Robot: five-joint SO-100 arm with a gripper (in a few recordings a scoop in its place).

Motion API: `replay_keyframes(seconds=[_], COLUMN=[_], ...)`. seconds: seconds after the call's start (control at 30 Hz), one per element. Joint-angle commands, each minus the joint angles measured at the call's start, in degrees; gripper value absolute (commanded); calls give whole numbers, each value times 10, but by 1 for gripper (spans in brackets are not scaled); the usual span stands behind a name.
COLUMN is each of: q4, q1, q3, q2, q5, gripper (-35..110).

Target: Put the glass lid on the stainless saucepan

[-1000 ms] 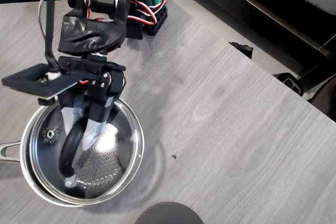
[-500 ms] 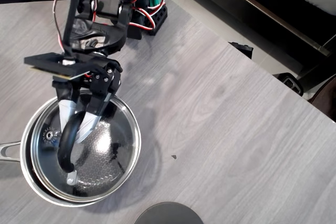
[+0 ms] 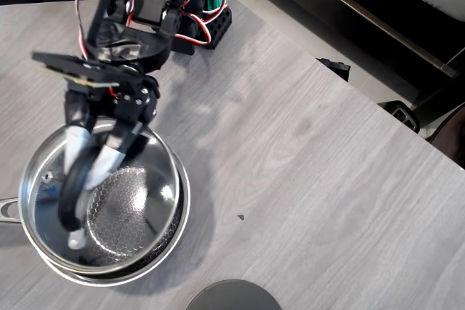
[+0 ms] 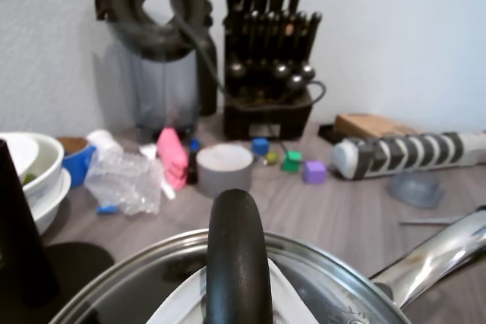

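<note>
Tabletop (image 3: 305,150): grey wood-grain, bearing everything listed. Saucepan (image 3: 156,265): shiny steel, honeycomb inside, at the overhead view's lower left. Lid (image 3: 43,201): clear glass, steel-rimmed, held over the saucepan, off-centre; likely heavy, rigid, breakable, slippery on the glass, best taken by its black handle (image 4: 235,256). Claw (image 3: 93,156): clenched on that handle. Dark disc (image 3: 232,295): at the bottom edge.

glass lid (image 3: 102,205), clear, steel-rimmed, black bar handle (image 4: 235,259), tilted above stainless saucepan (image 3: 156,255); pan with dark honeycomb interior, steel handle at left picture edge.
</note>
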Motion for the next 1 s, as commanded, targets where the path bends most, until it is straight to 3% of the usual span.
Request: replay_keyframes(seconds=[0.0, 0.43, 0.97], q4=[-29, -142, -353], q1=[4, 2, -30], q3=[-9, -4, 50], q2=[37, -62, -192], q5=[-4, -9, -20], gripper=[0, 0, 0])
